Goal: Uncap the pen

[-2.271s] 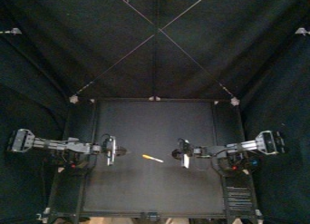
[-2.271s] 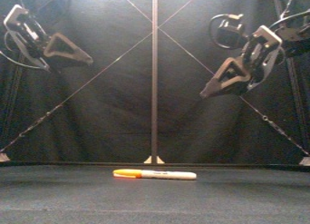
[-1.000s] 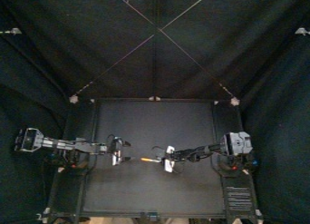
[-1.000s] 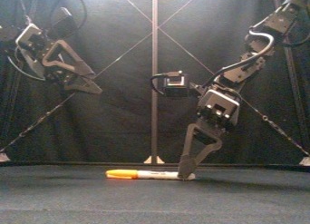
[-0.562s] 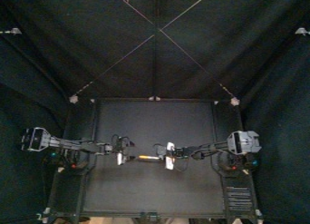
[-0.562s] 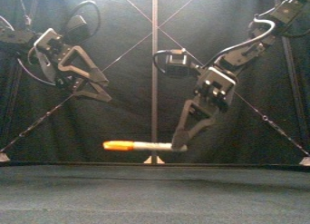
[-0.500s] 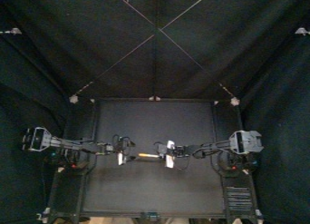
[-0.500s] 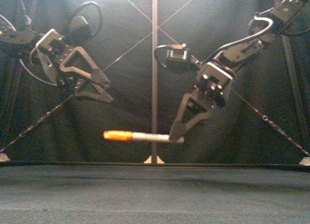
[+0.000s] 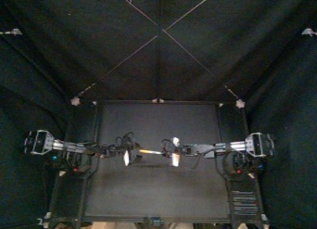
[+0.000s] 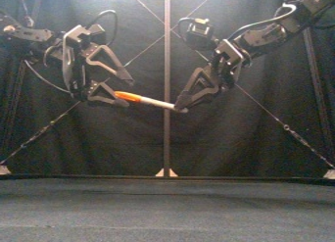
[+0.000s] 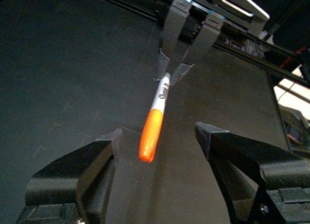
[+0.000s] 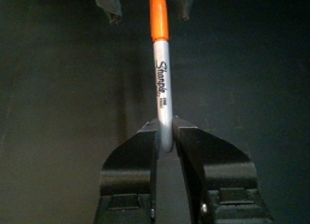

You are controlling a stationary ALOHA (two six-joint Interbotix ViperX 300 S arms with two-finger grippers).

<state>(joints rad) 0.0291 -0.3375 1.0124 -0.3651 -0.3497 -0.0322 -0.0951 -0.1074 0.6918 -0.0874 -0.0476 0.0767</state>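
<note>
Inside a booth of black curtains [image 9: 158,57], closed in by dark cloth at the back and on both sides. Lit from above, with a small black table [image 9: 155,191] below, flat, matte and dull under the light. From the front, seen as a level dark band across the bottom, with the curtain rising behind it.

Held high in the air over the middle of the table, well clear of the surface: a marker pen [image 10: 149,101] with a white barrel, black lettering along it, and an orange cap [image 10: 125,96] in place. Tilted slightly, with the cap end a little higher and pointing toward the left side.

Clamped at the plain white end by the right gripper [image 10: 178,107], reaching in from the right and pinching the barrel tightly, as shown plainly from the right wrist.

Met at the cap end by the left gripper [image 10: 105,95], reaching in from the left. Spread wide on either side of the orange cap and not touching it, as shown from the left wrist.
</note>
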